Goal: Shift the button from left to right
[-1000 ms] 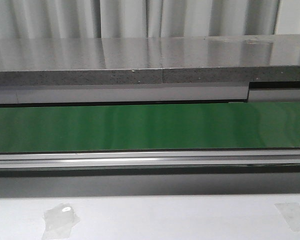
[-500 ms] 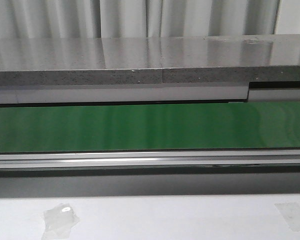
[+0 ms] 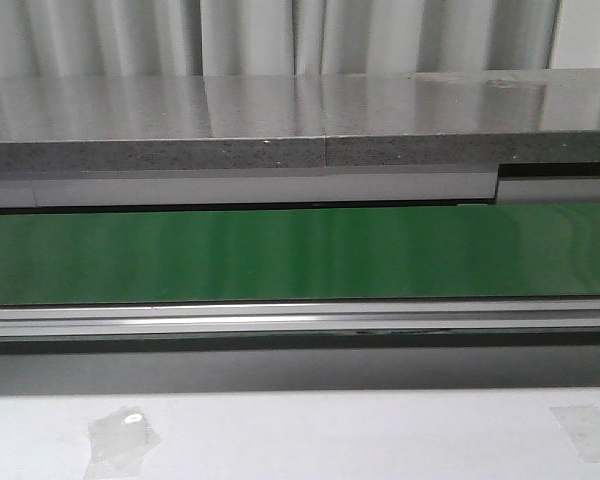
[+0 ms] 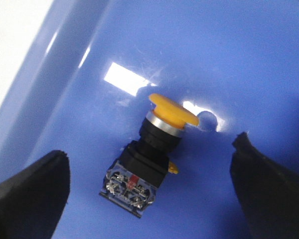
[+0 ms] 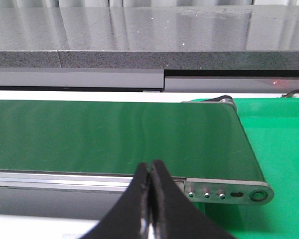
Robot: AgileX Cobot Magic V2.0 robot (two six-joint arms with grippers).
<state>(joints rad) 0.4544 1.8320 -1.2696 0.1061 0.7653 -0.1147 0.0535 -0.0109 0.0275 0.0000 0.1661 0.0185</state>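
In the left wrist view the button [image 4: 149, 152] lies on its side on the floor of a blue bin [image 4: 249, 64], yellow mushroom cap toward the far side, black body with red-marked terminals toward me. My left gripper [image 4: 149, 174] is open above it, one black finger [image 4: 30, 189] on each side of the button, not touching it. In the right wrist view my right gripper [image 5: 150, 172] is shut and empty, held before the green conveyor belt [image 5: 114, 134]. Neither gripper nor the button shows in the front view.
The green conveyor belt [image 3: 300, 255] runs across the front view with a metal rail [image 3: 300, 318] along its near edge and a grey stone ledge [image 3: 280, 115] behind. Two pieces of tape [image 3: 120, 432] lie on the white table. The belt's end roller plate [image 5: 229, 191] shows in the right wrist view.
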